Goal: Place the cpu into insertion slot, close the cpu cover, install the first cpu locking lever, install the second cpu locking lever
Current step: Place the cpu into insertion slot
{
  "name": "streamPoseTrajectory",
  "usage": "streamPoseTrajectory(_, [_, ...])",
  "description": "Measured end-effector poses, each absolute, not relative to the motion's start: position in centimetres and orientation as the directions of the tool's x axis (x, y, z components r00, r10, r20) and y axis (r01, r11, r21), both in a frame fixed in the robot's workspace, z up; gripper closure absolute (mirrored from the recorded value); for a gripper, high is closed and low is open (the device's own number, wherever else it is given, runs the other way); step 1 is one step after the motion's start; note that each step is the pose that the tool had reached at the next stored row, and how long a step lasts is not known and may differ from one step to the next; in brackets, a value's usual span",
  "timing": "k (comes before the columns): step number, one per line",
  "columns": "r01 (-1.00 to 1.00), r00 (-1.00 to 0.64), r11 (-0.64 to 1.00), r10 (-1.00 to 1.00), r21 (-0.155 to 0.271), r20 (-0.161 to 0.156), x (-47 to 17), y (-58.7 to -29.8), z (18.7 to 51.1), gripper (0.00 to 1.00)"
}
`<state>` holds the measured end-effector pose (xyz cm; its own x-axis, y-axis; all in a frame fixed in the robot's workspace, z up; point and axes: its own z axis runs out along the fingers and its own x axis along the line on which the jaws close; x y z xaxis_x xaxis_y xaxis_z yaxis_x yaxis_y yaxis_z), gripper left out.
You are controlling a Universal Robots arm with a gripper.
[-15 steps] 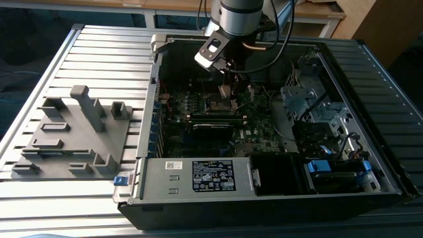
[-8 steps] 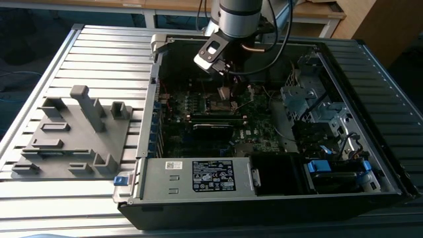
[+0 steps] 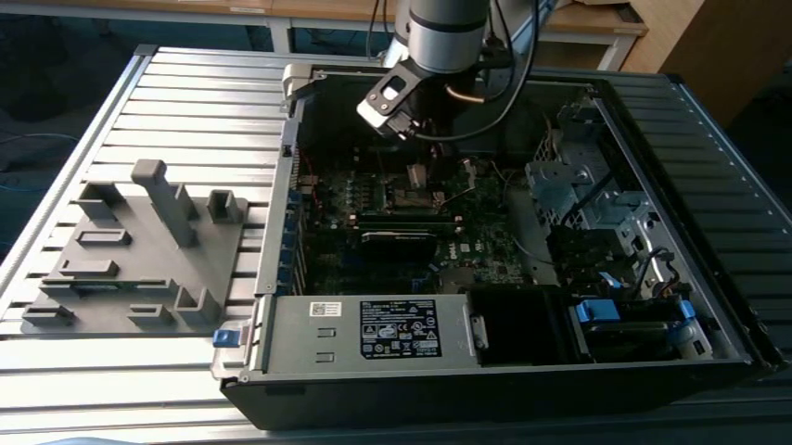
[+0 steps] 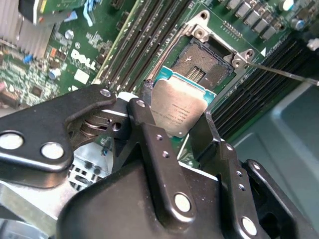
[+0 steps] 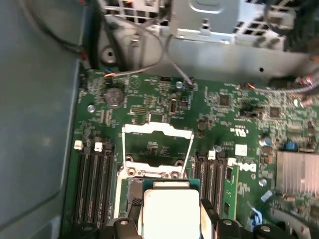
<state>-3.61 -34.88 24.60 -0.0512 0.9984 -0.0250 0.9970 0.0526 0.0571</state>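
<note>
Closest to us in the second wrist view, the gripper (image 4: pixel 175 113) is clamped on the cpu (image 4: pixel 182 99). One black finger (image 4: pixel 145 112) presses each opposite edge, and the chip's dull silver top faces the camera. We hold it tilted, just short of the insertion slot (image 4: pixel 204 62), which lies bare with its contacts showing; we cannot tell whether a corner touches. A thin metal rod (image 4: pixel 284 73) juts out from the slot's rim.

Past the slot, in the first wrist view, the cpu cover (image 5: pixel 158 130) is swung open over the green motherboard (image 5: pixel 224 109). Long black memory slots (image 5: pixel 92 174) flank the socket on both sides.

In the exterior view, the arm (image 3: pixel 440 37) comes down at twelve o'clock into the open computer case (image 3: pixel 693 111). A labelled power supply box (image 3: pixel 371 329) sits at six o'clock from the socket. A grey fixture tray (image 3: pixel 136 250) lies at nine o'clock, beside the case.
</note>
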Motion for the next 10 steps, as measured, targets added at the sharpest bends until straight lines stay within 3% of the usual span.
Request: streamPoseTrajectory(10, [0.998, 0.003, -0.003, 1.000, 0.057, -0.014, -3.94, -34.85, 24.31, 0.46])
